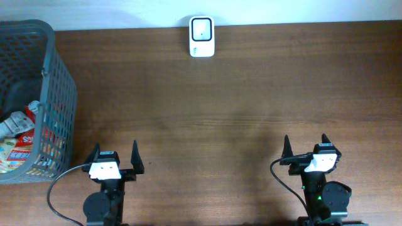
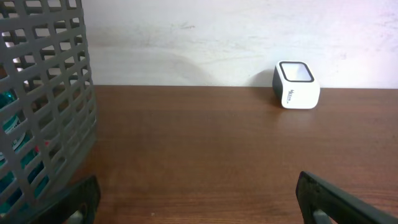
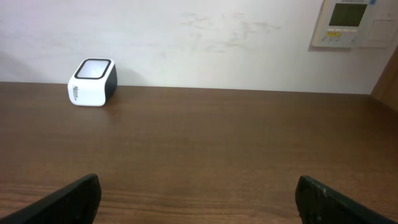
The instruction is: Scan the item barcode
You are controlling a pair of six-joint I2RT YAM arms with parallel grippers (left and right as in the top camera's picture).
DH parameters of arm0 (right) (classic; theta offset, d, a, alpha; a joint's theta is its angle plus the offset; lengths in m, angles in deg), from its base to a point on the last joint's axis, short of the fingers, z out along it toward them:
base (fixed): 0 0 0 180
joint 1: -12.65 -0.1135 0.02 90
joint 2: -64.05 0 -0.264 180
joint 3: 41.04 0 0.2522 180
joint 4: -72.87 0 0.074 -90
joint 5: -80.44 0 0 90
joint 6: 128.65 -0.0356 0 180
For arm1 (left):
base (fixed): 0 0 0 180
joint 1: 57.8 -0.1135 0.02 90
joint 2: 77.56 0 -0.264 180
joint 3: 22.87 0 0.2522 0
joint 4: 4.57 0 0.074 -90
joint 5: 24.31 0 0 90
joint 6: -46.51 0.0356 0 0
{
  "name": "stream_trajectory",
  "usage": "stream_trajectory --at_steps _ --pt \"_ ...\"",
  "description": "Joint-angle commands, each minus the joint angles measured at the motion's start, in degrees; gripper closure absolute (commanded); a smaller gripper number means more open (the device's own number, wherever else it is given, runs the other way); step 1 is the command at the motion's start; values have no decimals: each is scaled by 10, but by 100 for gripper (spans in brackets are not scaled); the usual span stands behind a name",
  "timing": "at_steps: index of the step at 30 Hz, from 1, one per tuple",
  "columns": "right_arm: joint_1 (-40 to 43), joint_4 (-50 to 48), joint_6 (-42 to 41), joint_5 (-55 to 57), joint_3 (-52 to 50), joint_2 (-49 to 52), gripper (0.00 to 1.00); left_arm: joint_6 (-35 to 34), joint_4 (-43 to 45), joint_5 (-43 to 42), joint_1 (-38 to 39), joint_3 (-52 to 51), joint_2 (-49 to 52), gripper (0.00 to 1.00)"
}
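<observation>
Overhead, we see packets (image 1: 17,139) in the basket (image 1: 63,94), well apart from the scanner (image 1: 201,36); probably light, soft and slippery, best pinched by an edge. Left wrist: left fingers (image 2: 78,202) apart, empty. Right wrist: right fingers (image 3: 68,199) likewise.

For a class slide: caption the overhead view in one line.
Left end effector and right end effector open; scanner at far edge; basket of packets at left.

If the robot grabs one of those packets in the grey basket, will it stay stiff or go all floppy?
Probably floppy: the packets lie bent and crumpled against each other in the basket. They look like thin wrappers, so each is likely light for its size. That smooth wrapping may also be slippery, so a pinch could slide off.
</observation>
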Motion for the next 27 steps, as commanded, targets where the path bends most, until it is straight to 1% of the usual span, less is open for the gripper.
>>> stream_trajectory --at_steps 1,24,27 --pt "-3 1 3 5 -5 -4 1 11 -3 -6 2 -2 -3 1" --pt "-3 1 3 5 -5 -4 2 11 -3 -6 2 -2 -3 1" --pt "-3 0 3 5 -5 -4 2 11 -1 9 2 -2 -3 1"
